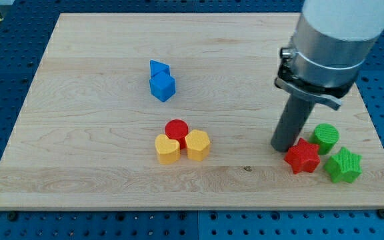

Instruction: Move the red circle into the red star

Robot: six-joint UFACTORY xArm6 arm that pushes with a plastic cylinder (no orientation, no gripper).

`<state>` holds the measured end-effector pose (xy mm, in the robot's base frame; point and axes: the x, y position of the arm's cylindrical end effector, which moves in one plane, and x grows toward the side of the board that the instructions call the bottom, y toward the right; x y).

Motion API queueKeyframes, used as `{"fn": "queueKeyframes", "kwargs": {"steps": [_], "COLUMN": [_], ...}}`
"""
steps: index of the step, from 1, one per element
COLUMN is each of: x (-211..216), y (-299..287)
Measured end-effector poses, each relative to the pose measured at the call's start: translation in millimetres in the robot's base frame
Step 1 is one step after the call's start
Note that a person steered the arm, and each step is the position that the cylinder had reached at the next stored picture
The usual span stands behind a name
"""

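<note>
The red circle [177, 129] sits near the board's middle bottom, touching a yellow heart [167, 149] below-left and a yellow hexagon [198, 145] to its right. The red star [303, 156] lies at the view's lower right. My tip [283, 147] rests on the board just left of the red star, close to or touching it, and far to the right of the red circle.
A green circle [325, 137] and a green star [343, 165] sit right of the red star. A blue triangle [158, 68] and a blue cube [163, 87] touch at the upper middle. The wooden board [79, 133] ends near the green star at the right.
</note>
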<state>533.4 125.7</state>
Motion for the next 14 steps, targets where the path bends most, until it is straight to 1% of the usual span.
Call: {"fn": "queueKeyframes", "kwargs": {"steps": [1, 2, 3, 5, 6, 7, 8, 10, 11, 14], "x": [-0.3, -24.7, -39.5, -43.4, -46.4, -33.0, -32.4, 17.0, 17.0, 2.7], "y": [-36.5, -41.3, -62.0, -169.6, -200.9, -236.9, -238.0, -229.9, -225.1, -153.5]}}
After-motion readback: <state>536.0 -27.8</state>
